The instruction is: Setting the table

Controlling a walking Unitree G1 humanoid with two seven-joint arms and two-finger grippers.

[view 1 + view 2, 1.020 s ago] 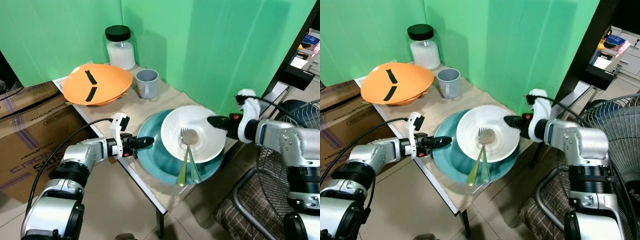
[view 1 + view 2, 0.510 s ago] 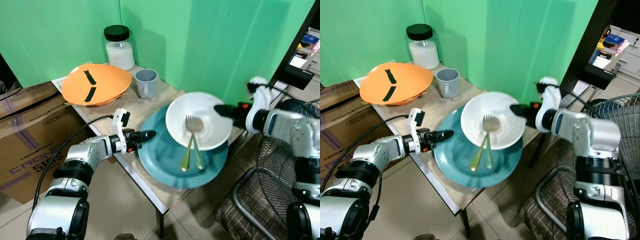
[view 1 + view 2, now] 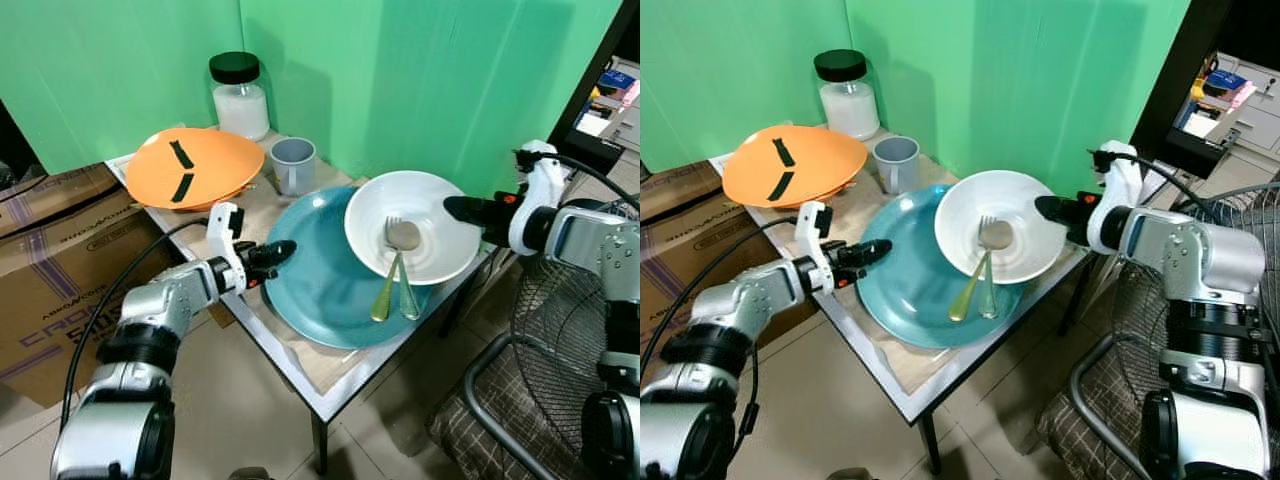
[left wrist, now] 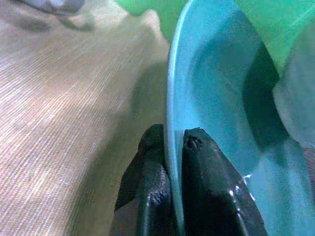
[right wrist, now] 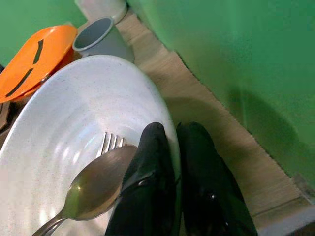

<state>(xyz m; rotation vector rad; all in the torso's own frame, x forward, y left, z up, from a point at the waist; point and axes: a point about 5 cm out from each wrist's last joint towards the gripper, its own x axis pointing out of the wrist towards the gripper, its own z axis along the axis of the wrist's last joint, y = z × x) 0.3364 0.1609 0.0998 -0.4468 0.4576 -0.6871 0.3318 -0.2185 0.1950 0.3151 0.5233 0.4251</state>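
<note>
A large teal plate (image 3: 320, 275) is held tilted up over the small table, and my left gripper (image 3: 277, 249) is shut on its left rim; the left wrist view shows the rim (image 4: 173, 147) pinched between both black fingers. A white bowl (image 3: 412, 227) is held tilted in the air over the plate's right side, holding a fork (image 3: 388, 262) and a spoon (image 3: 405, 262). My right gripper (image 3: 462, 208) is shut on the bowl's right rim (image 5: 170, 128). A grey mug (image 3: 295, 164) stands behind the plate.
An orange plate (image 3: 193, 167) with black tape marks sits at the table's back left, a black-lidded jar (image 3: 240, 96) behind it. A cardboard box (image 3: 55, 250) stands to the left, a fan (image 3: 570, 330) to the right. Green backdrop walls close the rear.
Both grippers have raised the teal plate and the white bowl a little. The bowl now overhangs the plate's right edge.
</note>
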